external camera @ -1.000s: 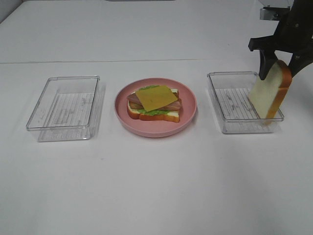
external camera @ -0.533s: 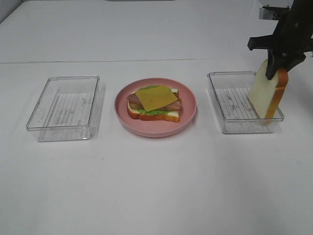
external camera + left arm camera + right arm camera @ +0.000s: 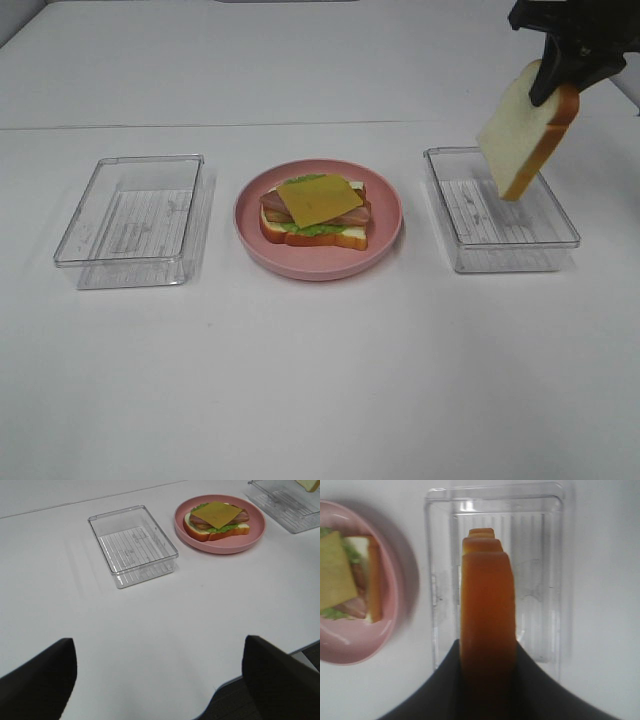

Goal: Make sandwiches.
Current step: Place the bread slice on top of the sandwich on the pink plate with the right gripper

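**Top slice held in the air above the right tray**

Nearest the camera, the white table (image 3: 320, 400) lies bare across its whole front, wide and flat from side to side. The left gripper (image 3: 160, 680) sits high above the table, its two dark fingers (image 3: 35, 680) spread wide apart with nothing between them.

Farther back, three things stand in a row, each with a clear gap of table between it and the next. On the left is a clear plastic tray (image 3: 132, 218), with nothing in it. In the middle is the round pink plate (image 3: 385, 215), bearing the open sandwich (image 3: 315, 212): a bread slice at the bottom, then lettuce, bacon strips and a yellow cheese square on top. The stack sits inside the plate's rim with pink showing all round it. On the right is a second clear tray (image 3: 500, 210), its floor bare.

Above that tray's far side the right gripper (image 3: 555, 75) pinches the second bread slice (image 3: 520, 130) by its crust edge, jaws closed narrowly on it. The slice hangs tilted, its lower corner above the tray's rim and touching nothing.

Beyond the row the table runs on bare to the back.
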Controlling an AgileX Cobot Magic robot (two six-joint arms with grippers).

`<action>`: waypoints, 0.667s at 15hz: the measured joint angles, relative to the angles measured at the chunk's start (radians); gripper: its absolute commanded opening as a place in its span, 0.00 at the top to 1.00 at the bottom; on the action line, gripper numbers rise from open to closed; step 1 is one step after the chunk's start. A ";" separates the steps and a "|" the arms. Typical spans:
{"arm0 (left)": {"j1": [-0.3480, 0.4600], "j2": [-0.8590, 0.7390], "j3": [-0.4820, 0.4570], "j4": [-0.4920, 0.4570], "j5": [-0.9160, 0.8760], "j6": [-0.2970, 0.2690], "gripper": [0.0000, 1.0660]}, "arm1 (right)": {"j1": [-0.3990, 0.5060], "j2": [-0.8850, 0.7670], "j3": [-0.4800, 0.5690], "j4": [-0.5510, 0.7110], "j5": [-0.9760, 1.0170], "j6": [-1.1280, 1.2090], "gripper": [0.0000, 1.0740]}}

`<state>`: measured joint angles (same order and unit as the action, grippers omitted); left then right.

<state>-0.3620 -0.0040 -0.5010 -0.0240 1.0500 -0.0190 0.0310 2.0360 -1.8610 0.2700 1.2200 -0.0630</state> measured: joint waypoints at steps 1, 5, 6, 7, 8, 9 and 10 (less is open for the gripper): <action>0.000 0.000 0.000 0.000 0.000 0.000 0.20 | 0.000 -0.010 0.002 0.056 0.000 -0.016 1.00; 0.000 0.000 0.000 0.000 0.000 0.000 0.20 | 0.000 -0.048 0.116 0.310 -0.001 -0.105 1.00; 0.000 0.000 0.000 0.000 0.000 0.000 0.20 | 0.000 -0.053 0.132 0.341 -0.001 -0.112 1.00; 0.000 0.000 0.000 0.000 0.000 0.000 0.20 | 0.000 -0.057 0.177 0.416 -0.005 -0.138 1.00; 0.000 0.000 0.000 0.000 0.000 0.000 0.20 | 0.015 -0.058 0.273 0.551 -0.062 -0.207 1.00; 0.000 0.000 0.000 0.000 0.000 0.000 0.20 | 0.033 -0.058 0.326 0.615 -0.111 -0.240 1.00; 0.000 0.000 0.000 0.000 0.000 0.000 0.20 | 0.055 -0.058 0.370 0.670 -0.159 -0.270 1.00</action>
<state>-0.3620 -0.0040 -0.5010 -0.0240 1.0500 -0.0190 0.0860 1.9780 -1.4910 0.9400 1.0610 -0.3330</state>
